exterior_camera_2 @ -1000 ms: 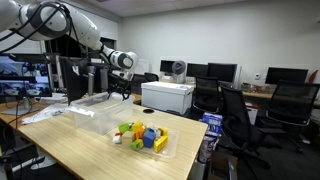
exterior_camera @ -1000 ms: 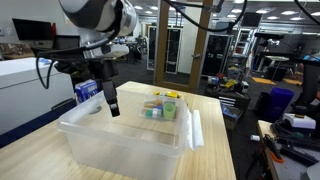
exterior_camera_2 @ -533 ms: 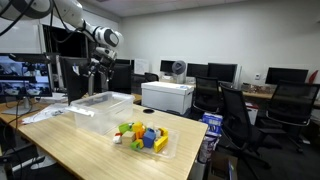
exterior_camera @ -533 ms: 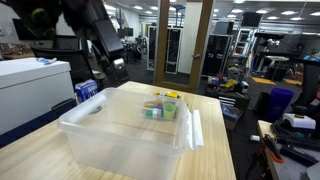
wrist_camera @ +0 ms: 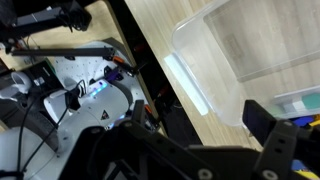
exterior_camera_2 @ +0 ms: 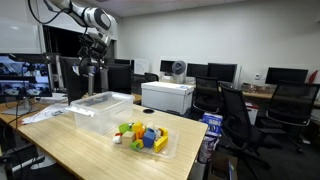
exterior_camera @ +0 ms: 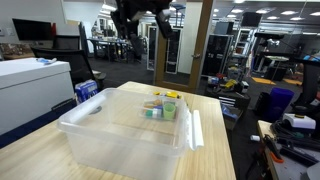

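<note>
My gripper [exterior_camera: 148,18] hangs high above the wooden table [exterior_camera: 215,150], open and holding nothing. It also shows in an exterior view as the gripper [exterior_camera_2: 88,62] under the raised arm, above the far side of the table. Below it stands a clear plastic bin [exterior_camera: 125,128] [exterior_camera_2: 100,104]. A pile of coloured toy blocks [exterior_camera: 160,106] [exterior_camera_2: 143,136] lies beside the bin. In the wrist view the gripper [wrist_camera: 198,118] has its dark fingers wide apart, and far below lie the bin [wrist_camera: 250,45] and the table edge.
A white latch handle runs along the bin's side. A blue box [exterior_camera: 88,90] sits at the table's edge. A white storage box [exterior_camera_2: 168,97] and office chairs [exterior_camera_2: 235,115] stand beyond the table. Cables and equipment [wrist_camera: 70,95] lie beside it.
The arm has risen from just over the bin to high above the table and swung across. The jaws stayed open and empty. The bin and blocks have not moved.
</note>
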Tool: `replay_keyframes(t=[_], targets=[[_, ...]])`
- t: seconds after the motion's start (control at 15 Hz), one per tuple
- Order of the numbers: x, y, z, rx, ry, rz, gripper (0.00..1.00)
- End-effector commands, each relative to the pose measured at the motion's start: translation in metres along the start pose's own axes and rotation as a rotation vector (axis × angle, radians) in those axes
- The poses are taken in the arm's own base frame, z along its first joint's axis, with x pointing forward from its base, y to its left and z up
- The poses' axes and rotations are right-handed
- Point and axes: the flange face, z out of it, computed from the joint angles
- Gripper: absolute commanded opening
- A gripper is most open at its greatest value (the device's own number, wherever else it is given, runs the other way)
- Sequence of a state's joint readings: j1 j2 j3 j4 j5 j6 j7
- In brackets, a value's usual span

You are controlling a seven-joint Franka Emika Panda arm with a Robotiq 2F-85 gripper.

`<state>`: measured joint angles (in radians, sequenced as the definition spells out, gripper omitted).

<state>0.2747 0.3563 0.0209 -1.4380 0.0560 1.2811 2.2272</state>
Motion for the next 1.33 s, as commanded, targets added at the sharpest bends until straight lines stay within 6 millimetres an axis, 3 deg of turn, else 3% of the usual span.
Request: replay_keyframes(t=[0.0, 0.47, 0.73, 1.0, 1.27], targets=[[0.037, 0.024, 0.013, 0.010, 0.096, -0.187, 1.00], [0.050, 0.031, 0.022, 0.075, 0.289, -0.468, 1.00], [0.049, 0.030, 0.011, 0.168, 0.390, -0.591, 1.00], [0.055, 0.013, -0.017, 0.356, 0.373, -0.688, 1.00], [0.061, -0.021, -0.040, 0.515, 0.228, -0.795, 1.00]])
